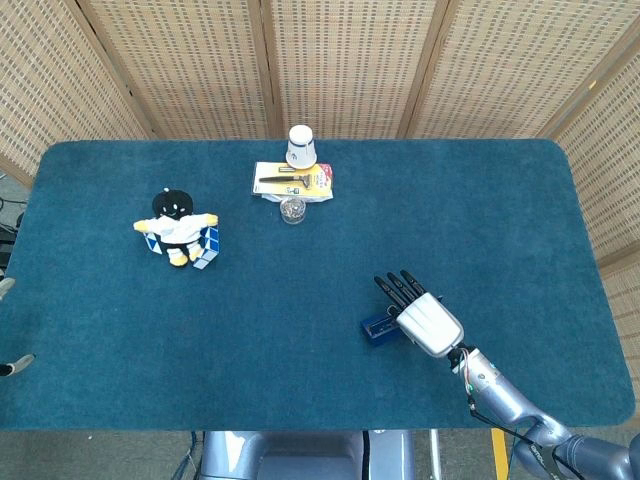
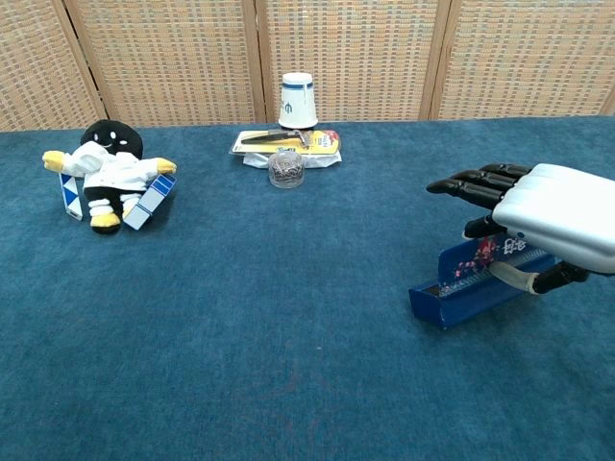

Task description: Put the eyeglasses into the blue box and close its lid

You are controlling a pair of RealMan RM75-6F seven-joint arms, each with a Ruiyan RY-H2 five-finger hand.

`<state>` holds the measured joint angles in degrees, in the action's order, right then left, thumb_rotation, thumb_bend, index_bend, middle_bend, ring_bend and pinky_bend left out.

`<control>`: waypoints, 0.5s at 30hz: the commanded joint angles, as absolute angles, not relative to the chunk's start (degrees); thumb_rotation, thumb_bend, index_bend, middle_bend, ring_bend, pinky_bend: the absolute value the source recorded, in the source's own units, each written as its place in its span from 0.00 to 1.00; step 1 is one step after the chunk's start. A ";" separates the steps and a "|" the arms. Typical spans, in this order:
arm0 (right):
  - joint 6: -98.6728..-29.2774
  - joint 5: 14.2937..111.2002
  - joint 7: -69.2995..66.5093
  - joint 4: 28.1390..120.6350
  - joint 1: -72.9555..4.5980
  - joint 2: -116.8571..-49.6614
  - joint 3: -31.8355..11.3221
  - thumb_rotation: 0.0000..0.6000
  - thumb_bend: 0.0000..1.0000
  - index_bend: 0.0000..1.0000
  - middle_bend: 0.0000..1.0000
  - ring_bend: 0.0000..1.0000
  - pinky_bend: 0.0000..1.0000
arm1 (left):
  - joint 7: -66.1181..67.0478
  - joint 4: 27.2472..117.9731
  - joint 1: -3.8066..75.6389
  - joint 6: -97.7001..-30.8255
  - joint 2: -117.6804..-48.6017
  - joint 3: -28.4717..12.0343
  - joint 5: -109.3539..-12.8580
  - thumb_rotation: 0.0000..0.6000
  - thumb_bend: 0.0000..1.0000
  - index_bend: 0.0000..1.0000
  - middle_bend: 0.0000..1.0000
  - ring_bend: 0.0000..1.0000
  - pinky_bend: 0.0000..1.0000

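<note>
Working the lid of the blue box (image 2: 471,293) shut with the right hand (image 2: 553,216) — fingers extended over it, grip unclear — glasses not visible.

Your right hand (image 2: 553,216) sits over the box (image 2: 480,288) at near right on the table (image 1: 500,200). Far centre, the cup (image 1: 301,146) stands behind the packet (image 1: 293,181), jar (image 1: 292,211) just before it. Plush toy (image 1: 177,221) sits far left.
</note>
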<state>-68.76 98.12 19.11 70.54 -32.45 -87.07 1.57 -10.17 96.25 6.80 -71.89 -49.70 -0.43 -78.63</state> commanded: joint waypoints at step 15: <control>-62.45 95.05 21.19 69.71 -34.67 -87.59 0.68 1.00 0.43 0.35 0.02 0.00 0.10 | -9.93 96.11 7.16 -71.07 -49.79 -0.61 -77.86 1.00 0.00 0.00 0.00 0.00 0.00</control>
<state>-62.60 95.17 21.08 69.75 -34.57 -87.52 0.69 -9.93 96.11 7.16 -71.07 -49.79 -0.61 -77.86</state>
